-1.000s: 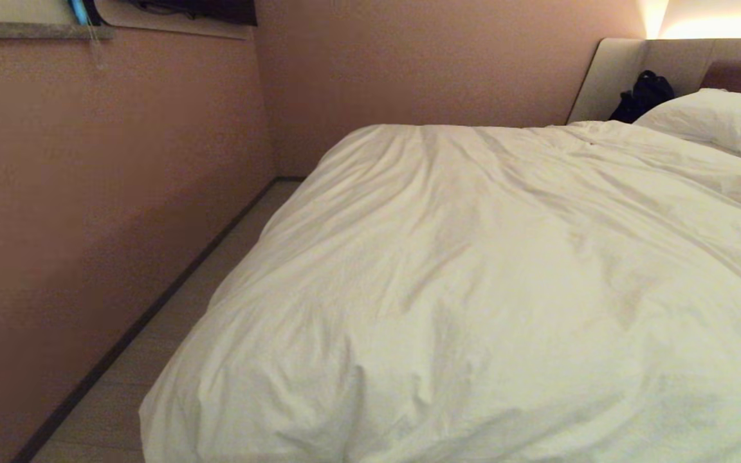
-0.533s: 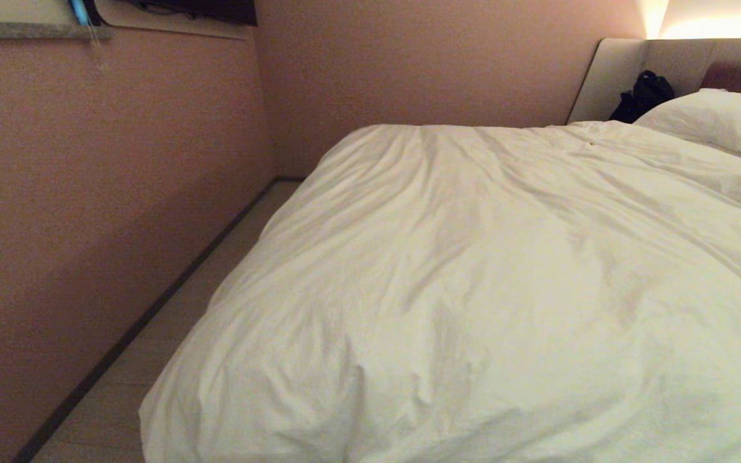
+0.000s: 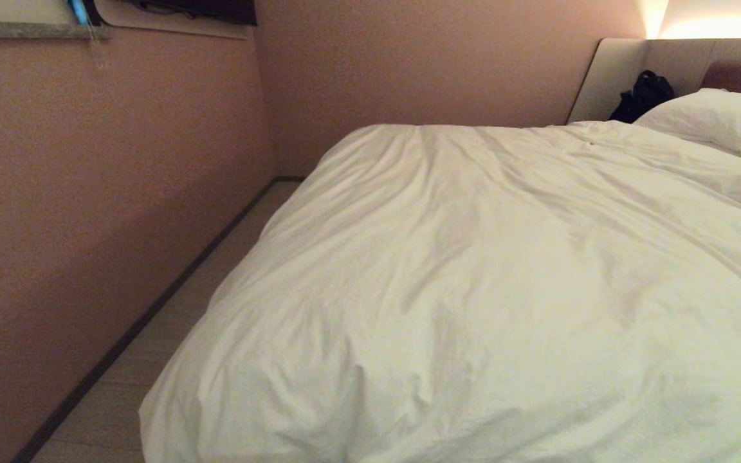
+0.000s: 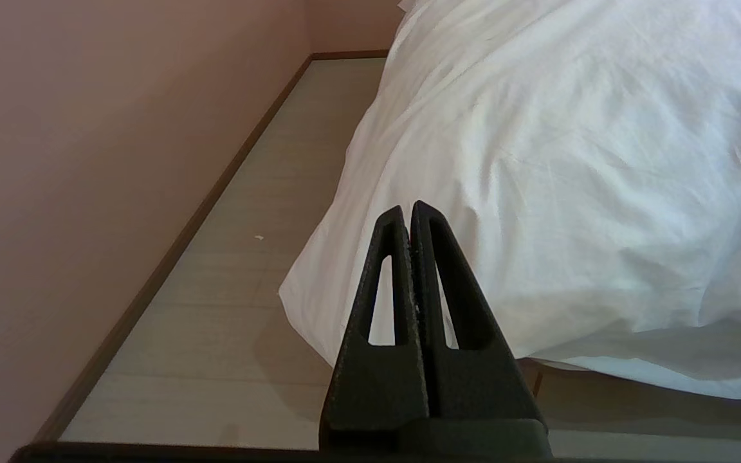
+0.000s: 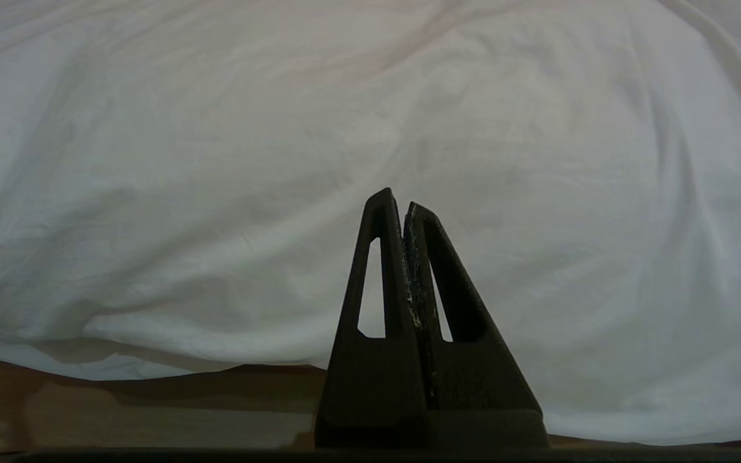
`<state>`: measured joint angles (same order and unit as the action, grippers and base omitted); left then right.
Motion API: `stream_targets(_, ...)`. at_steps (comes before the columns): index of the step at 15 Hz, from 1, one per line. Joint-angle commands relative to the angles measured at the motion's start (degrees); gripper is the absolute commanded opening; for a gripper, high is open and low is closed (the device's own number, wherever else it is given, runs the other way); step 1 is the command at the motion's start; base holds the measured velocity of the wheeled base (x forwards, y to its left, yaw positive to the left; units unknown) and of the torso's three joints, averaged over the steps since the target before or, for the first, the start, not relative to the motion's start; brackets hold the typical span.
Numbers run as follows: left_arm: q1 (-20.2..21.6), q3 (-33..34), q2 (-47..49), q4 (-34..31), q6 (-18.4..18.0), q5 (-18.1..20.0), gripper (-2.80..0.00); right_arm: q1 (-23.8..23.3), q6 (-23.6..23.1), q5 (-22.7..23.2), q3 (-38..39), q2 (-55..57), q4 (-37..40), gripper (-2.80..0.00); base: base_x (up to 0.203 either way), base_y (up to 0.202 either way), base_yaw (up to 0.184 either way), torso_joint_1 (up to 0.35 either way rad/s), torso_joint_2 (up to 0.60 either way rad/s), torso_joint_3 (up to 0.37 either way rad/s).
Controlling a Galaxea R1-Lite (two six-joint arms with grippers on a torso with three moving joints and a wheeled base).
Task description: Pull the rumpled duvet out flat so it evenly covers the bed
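Observation:
The white, creased duvet (image 3: 486, 289) is spread over the whole bed, draping down the foot end and the near side; the mattress is hidden under it. Only the bed's beige headboard (image 3: 666, 64) shows, at the far right. Neither arm appears in the head view. In the left wrist view my left gripper (image 4: 408, 209) is shut and empty, off the near left corner of the duvet (image 4: 538, 161). In the right wrist view my right gripper (image 5: 396, 199) is shut and empty, facing the duvet's (image 5: 280, 161) hanging near side edge, apart from it.
A white pillow (image 3: 711, 119) lies by the headboard with a black bag (image 3: 644, 93) beside it. A pinkish wall (image 3: 87, 225) runs along the left, leaving a narrow strip of floor (image 3: 210, 276) between it and the bed.

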<state>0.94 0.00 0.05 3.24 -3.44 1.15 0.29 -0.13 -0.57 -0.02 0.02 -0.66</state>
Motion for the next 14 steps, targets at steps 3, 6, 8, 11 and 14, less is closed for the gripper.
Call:
stream_targets(3, 0.0, 0.0, 0.0, 0.0, -0.2, 0.0, -2.8, 0.1, 0.0, 0.0, -0.1, 0.0, 0.0, -2.8, 0.0, 0.0, 0.0, 0.0, 0.0, 0.0)
stream_targets(6, 0.0, 0.0, 0.0, 0.1, -0.2, 0.0, -2.8, 0.0, 0.0, 0.0, 0.0, 0.0, 0.0, -2.8, 0.0, 0.0, 0.0, 0.0, 0.0, 0.0)
stream_targets(8, 0.0, 0.0, 0.0, 0.0, -0.2, 0.0, -2.8, 0.0, 0.0, 0.0, 0.0, 0.0, 0.0, -2.8, 0.0, 0.0, 0.0, 0.0, 0.0, 0.0)
stream_targets(11, 0.0, 0.0, 0.0, 0.0, -0.2, 0.0, -2.8, 0.0, 0.0, 0.0, 0.0, 0.0, 0.0, -2.8, 0.0, 0.0, 0.0, 0.0, 0.0, 0.0)
stream_targets(14, 0.0, 0.0, 0.0, 0.0, -0.3, 0.0, -2.8, 0.0, 0.0, 0.0, 0.0, 0.0, 0.0, -2.8, 0.0, 0.0, 0.0, 0.0, 0.0, 0.0)
